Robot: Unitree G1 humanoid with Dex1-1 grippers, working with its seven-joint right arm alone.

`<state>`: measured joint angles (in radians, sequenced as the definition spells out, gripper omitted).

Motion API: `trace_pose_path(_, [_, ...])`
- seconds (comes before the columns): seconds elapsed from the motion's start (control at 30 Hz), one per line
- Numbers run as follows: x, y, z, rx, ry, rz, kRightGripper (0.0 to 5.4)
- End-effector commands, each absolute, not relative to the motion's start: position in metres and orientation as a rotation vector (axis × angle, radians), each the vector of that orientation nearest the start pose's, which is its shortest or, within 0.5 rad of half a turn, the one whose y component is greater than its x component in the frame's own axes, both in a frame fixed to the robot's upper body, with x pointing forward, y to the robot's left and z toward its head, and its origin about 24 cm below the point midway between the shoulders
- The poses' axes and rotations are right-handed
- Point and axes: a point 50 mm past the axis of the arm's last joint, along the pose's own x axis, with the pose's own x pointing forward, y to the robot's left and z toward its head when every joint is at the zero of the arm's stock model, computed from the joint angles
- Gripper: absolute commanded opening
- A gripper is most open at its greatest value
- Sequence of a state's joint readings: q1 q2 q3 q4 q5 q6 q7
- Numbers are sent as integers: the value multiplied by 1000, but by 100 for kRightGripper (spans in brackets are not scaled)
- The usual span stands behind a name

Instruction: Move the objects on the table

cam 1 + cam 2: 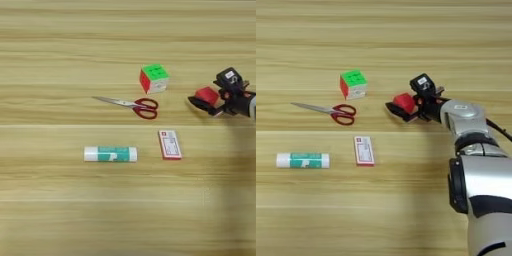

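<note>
On the light wood-grain table [60, 210], my right gripper [401, 106] reaches in from the right and is open around the small red cube [404, 101], with one black finger [396, 110] showing below and left of it. Left of the gripper stands the green, red and white puzzle cube [154, 78]. The red-handled scissors [136, 105] lie closed, blades pointing left. Nearer the front lie the flat red-and-white card box [169, 144] and the white-and-green glue stick [110, 154], which is on its side.
My silver forearm [476, 150] fills the lower right of the right eye view, running from the bottom edge up to the gripper. Bare wood stretches across the far side and the near side of the table.
</note>
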<state>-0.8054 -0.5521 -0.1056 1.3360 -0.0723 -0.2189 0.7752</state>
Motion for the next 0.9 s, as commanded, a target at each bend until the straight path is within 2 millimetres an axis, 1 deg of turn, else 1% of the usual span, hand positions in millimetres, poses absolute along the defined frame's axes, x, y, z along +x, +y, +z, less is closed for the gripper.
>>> trace_pose_path(0.03, [353, -290, 86, -311, 308, 402, 538])
trace_pose_path(0.4, [348, -289, 74, -266, 283, 383, 538])
trace_pose_path(0.77, [349, -284, 69, -249, 285, 356, 538])
trace_pose_path(0.8, [349, -284, 69, -246, 287, 351, 523])
trace_pose_path(0.87, [349, -284, 68, -243, 288, 342, 512])
trace_pose_path(0.9, [349, -284, 68, -242, 289, 338, 496])
